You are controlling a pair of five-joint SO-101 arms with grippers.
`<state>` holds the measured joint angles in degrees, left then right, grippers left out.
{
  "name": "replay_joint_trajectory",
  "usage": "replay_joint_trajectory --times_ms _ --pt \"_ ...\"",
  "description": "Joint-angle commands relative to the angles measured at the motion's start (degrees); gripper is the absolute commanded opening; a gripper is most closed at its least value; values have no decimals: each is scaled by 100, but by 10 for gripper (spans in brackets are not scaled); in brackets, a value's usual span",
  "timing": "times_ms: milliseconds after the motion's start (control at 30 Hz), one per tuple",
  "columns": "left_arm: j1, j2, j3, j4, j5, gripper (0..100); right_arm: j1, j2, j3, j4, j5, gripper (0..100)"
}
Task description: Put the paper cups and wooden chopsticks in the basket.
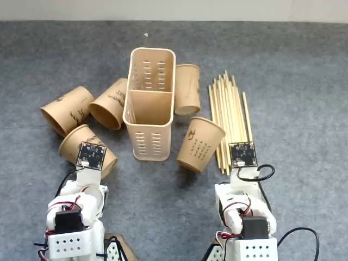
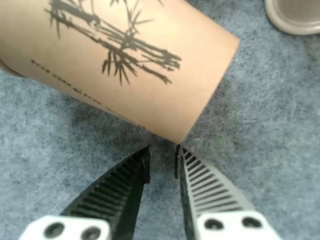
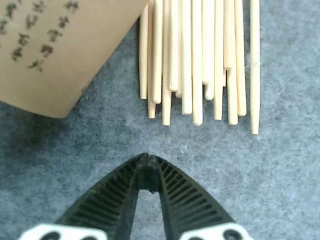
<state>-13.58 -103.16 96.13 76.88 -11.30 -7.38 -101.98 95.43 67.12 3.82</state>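
Paper cup (image 2: 125, 65) on its side, one end just ahead of left gripper (image 2: 161, 155), jaws slightly apart | chopsticks (image 3: 200, 60) run lengthwise away from right gripper (image 3: 148, 160), jaws together | basket (image 1: 151, 142) between, empty

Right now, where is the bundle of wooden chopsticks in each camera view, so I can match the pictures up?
High view: the chopsticks lie right of the basket.
Right wrist view: their near ends lie just beyond the shut right gripper.
Left wrist view: this camera faces a bamboo-print cup instead.
Shared landmark: the lettered cup beside the chopsticks, in the high and right wrist views.
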Motion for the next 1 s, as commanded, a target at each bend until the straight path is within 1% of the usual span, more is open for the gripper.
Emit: replay_joint_trajectory --times_ms 0,200,367,400,433,467,533,567,600,700,733,833,900,967 --pt "22 -48 101 9 -44 120 40 -4 910 40 53 6" --pt "57 -48 101 -18 -44 122 13 -4 910 31 62 6" --pt "13 -48 101 -668 -26 121 -127 -4 892 -374 88 6" --pt "-4 -48 101 -782 -44 121 -127 -4 831 -558 220 6" --pt "-48 -48 84 -853 -44 121 -119 -4 708 -743 510 6" --pt "-171 -48 84 -914 -44 121 -57 -4 549 -857 976 6" --pt "-576 -48 40 -958 -62 122 312 -4 119 -936 2092 6" --pt "-796 -48 -66 -1064 -62 123 514 -4 -163 -945 2523 6" --pt "-1095 -48 -189 -1187 -62 123 699 -4 -470 -980 2620 6" --pt "-2009 -48 -690 -1705 -62 123 1253 66 -1262 -1033 2048 6" --pt "-2290 -48 -910 -1820 -62 123 1358 84 -1455 -1024 1960 7" --pt "-2985 -4 -1754 -1837 -97 123 1367 444 -1974 -980 1934 15" --pt "-3345 22 -2440 -1837 -501 123 1262 1042 -2264 -1024 1829 56" --pt "-3618 233 -3055 -1837 -756 123 1103 1886 -2668 -1059 1451 106"
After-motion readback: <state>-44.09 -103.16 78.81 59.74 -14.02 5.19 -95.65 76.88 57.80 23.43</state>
